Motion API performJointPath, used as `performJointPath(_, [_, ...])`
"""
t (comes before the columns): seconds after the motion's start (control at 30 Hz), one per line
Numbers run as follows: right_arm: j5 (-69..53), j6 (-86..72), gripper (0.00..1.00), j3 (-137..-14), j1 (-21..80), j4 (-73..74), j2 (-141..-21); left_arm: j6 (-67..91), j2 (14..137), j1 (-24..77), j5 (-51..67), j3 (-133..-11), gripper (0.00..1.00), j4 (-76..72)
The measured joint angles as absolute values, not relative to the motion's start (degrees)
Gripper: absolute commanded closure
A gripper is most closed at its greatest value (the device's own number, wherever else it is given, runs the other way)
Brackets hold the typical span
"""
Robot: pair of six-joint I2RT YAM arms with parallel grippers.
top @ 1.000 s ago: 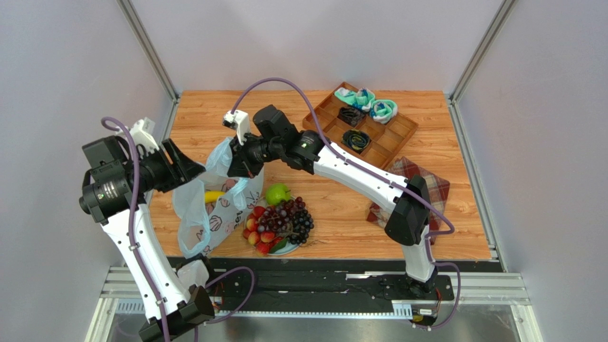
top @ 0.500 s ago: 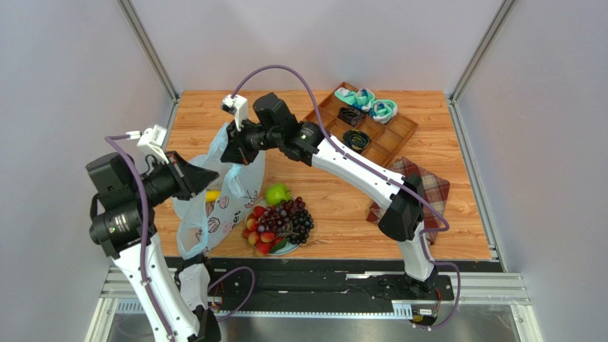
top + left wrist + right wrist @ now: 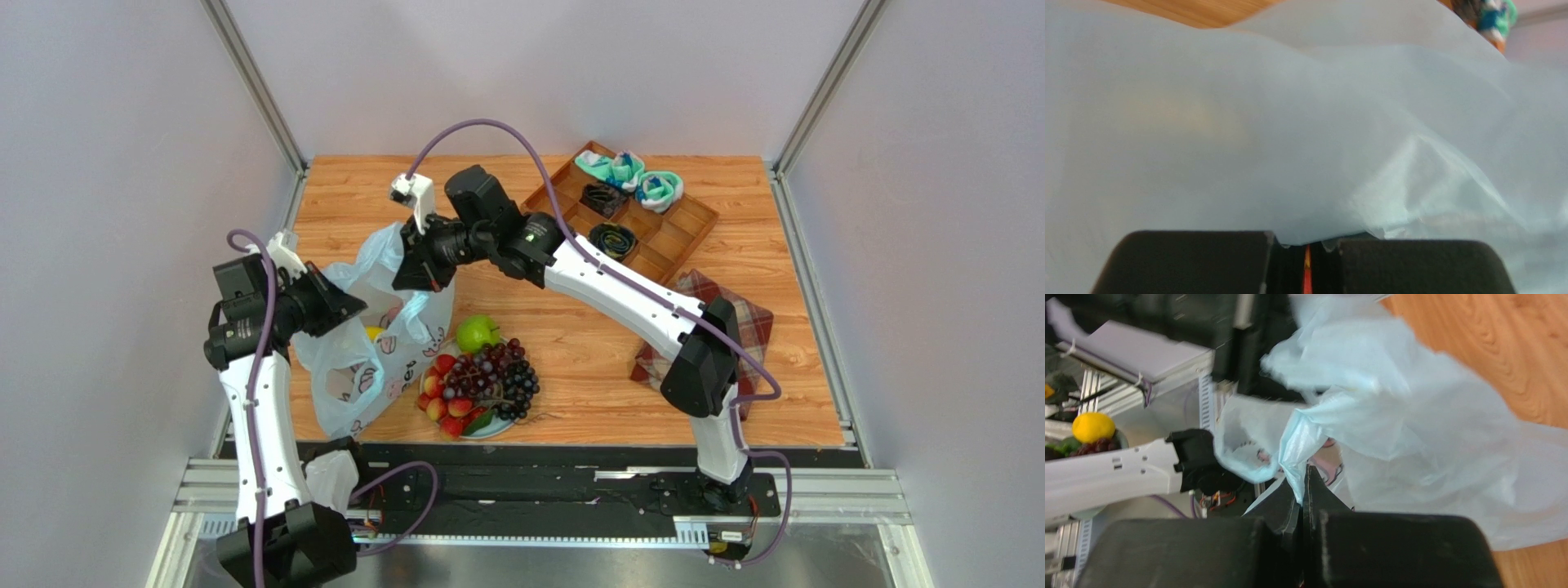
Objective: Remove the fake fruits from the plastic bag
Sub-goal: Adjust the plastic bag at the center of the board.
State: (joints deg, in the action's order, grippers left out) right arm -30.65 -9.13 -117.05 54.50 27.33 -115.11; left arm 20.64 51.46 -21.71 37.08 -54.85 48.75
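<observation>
From above: the thin pale-blue plastic bag (image 3: 368, 361) sits on the wooden worktop (image 3: 589, 349), with red, green and purple plastic fruits (image 3: 485, 377) just beside it. Left wrist: the left hand (image 3: 1307, 244) is closed on the bag. Right wrist: the right hand (image 3: 1303, 491) pinches its bunched edge.

Away from the action: tray, cloth and frame

A wooden table (image 3: 589, 343) carries a divided wooden tray (image 3: 682, 228) at its far right, set at an angle. Two teal-and-white rolled socks (image 3: 610, 164) (image 3: 659, 188) lie in its far compartments, and dark coiled items (image 3: 602, 199) (image 3: 611, 240) sit in the compartments nearer the middle. A red plaid cloth (image 3: 751, 321) lies just near of the tray, by the right edge. Metal rails (image 3: 552, 496) run along the near side, grey walls around
</observation>
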Motion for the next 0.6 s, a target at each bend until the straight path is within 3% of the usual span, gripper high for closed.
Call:
performJointPath(0.2, [-33.01,-5.63,1.00,-111.48,58.35,28.40,-112.09,27.42,58.24,-16.84,27.16,-46.11,0.92,35.99])
performJointPath(0.33, [-34.15,-4.40,1.00,-111.53,61.25,28.64,-112.09,28.67,60.45,-14.94,22.28,-42.76,0.59,33.76])
performJointPath(0.43, [-34.48,-3.09,1.00,-112.84,62.96,29.08,-112.29,29.89,63.53,-14.96,20.34,-42.68,0.49,31.79])
performJointPath(0.6, [-34.57,-1.85,1.00,-114.76,64.31,29.45,-112.31,33.78,72.01,-14.92,17.78,-43.11,0.44,28.67])
